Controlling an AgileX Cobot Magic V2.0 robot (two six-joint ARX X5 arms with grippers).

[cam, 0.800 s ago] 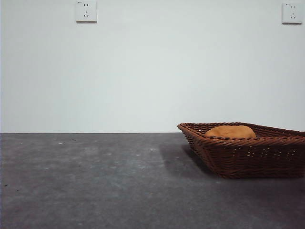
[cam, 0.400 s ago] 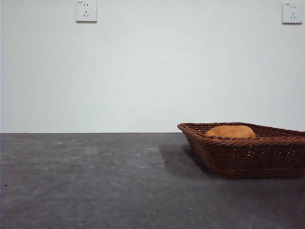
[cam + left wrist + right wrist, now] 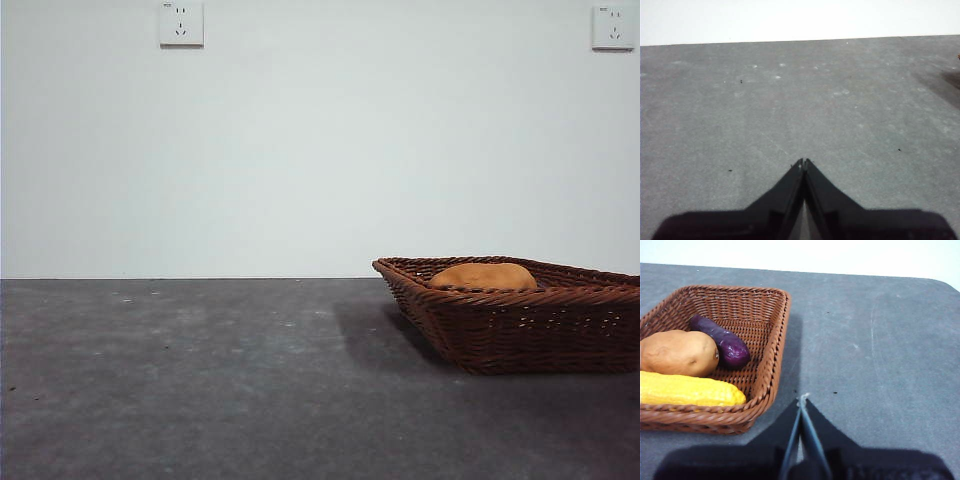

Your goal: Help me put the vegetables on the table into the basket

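Note:
The brown wicker basket (image 3: 520,325) stands on the dark grey table (image 3: 200,380) at the right; it also shows in the right wrist view (image 3: 767,365). Inside it lie the tan-brown potato (image 3: 679,353), the dark-purple eggplant (image 3: 722,342) and a long yellow corn-like vegetable (image 3: 690,390). In the front view only the potato's top (image 3: 485,276) rises over the rim. My right gripper (image 3: 802,401) is shut and empty, just outside the basket's near corner. My left gripper (image 3: 803,162) is shut and empty over bare table, away from the basket.
A white wall with two power sockets (image 3: 181,23) stands behind the table. The table's rounded far corner (image 3: 947,284) shows in the right wrist view. A dark shadow (image 3: 945,85) lies at the edge of the left wrist view.

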